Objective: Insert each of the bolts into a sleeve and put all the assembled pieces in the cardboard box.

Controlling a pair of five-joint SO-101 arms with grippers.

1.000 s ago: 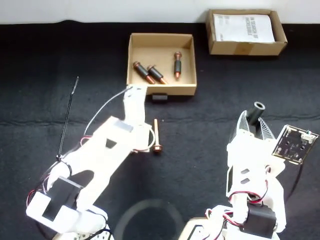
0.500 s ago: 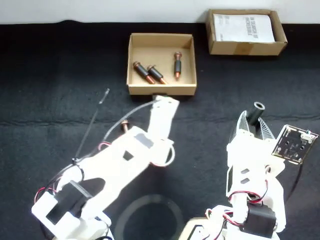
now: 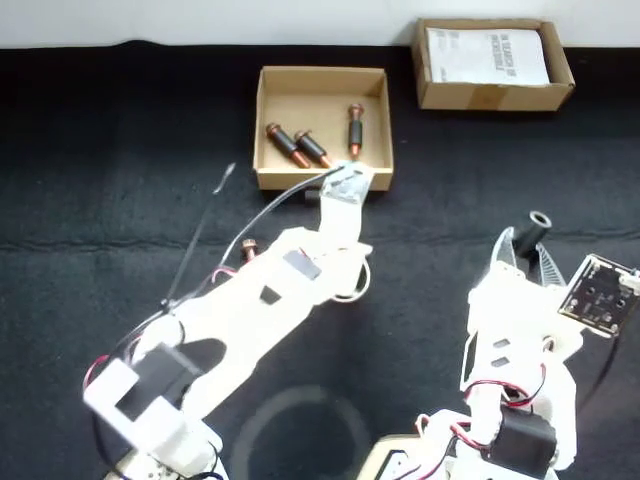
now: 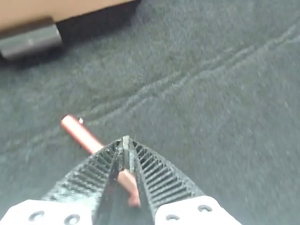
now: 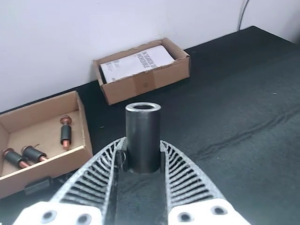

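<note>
black cloth [image 3: 90,150] under jaws. left gripper [image 4: 125,141] shut and empty above bolt [image 4: 77,132], shaft past tips; right gripper [image 5: 142,157] clamping sleeve [image 5: 143,133]. risk: skewed bolt pivots, misses bore.

A smooth coppery metal bolt [image 4: 78,134] is gleaming against rough matt black cloth [image 4: 215,89], while a dark semi-gloss metal sleeve [image 5: 143,138] is catching light.

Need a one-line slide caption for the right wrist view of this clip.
Right gripper holds a dark sleeve between its fingers, with three assembled pieces lying in the cardboard box beyond.
</note>
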